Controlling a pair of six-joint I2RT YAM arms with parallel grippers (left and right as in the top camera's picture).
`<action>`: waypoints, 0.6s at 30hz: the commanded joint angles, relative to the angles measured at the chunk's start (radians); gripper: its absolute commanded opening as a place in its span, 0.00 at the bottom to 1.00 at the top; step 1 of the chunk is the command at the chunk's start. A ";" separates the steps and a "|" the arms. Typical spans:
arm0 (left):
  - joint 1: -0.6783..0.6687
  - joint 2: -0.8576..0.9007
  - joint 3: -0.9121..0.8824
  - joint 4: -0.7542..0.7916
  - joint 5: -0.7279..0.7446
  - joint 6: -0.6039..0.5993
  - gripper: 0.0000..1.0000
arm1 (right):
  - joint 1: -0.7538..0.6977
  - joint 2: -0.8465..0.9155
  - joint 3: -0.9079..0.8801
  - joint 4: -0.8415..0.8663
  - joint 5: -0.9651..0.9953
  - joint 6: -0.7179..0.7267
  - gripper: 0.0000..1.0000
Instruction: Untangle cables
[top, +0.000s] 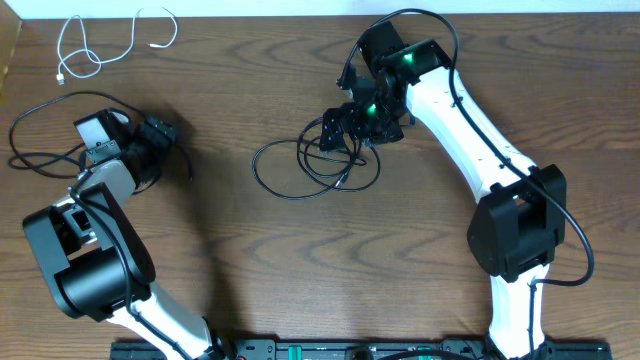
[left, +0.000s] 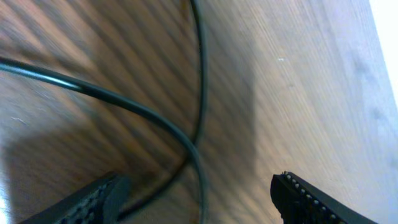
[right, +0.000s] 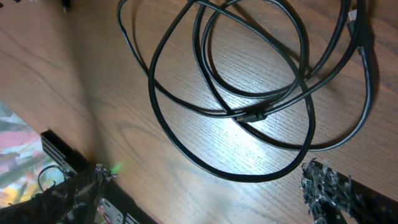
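A thin white cable (top: 98, 44) lies in loose loops at the table's far left. A black cable (top: 40, 135) curves in a loop beside my left gripper (top: 160, 133); in the left wrist view it (left: 155, 118) crosses the wood between the open fingers (left: 199, 196). A tangle of black cables (top: 315, 165) lies at the table's middle. My right gripper (top: 340, 125) hangs over its far right edge, open and empty; the right wrist view shows the loops (right: 249, 112) just beyond the open fingers (right: 205, 193).
The wooden table (top: 300, 260) holds both arm bases at the front edge. A black rail (top: 330, 350) runs along the front. The table's far edge meets a white wall (top: 300, 6).
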 joint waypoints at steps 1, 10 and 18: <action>0.000 -0.021 0.011 -0.023 -0.117 0.143 0.80 | 0.014 -0.036 -0.002 0.001 0.025 0.007 0.99; -0.027 -0.015 0.011 -0.077 -0.117 0.204 0.78 | 0.020 -0.036 -0.002 0.023 0.058 0.007 0.99; -0.091 0.033 0.010 -0.134 -0.121 0.204 0.78 | 0.020 -0.036 -0.002 0.031 0.058 0.007 0.99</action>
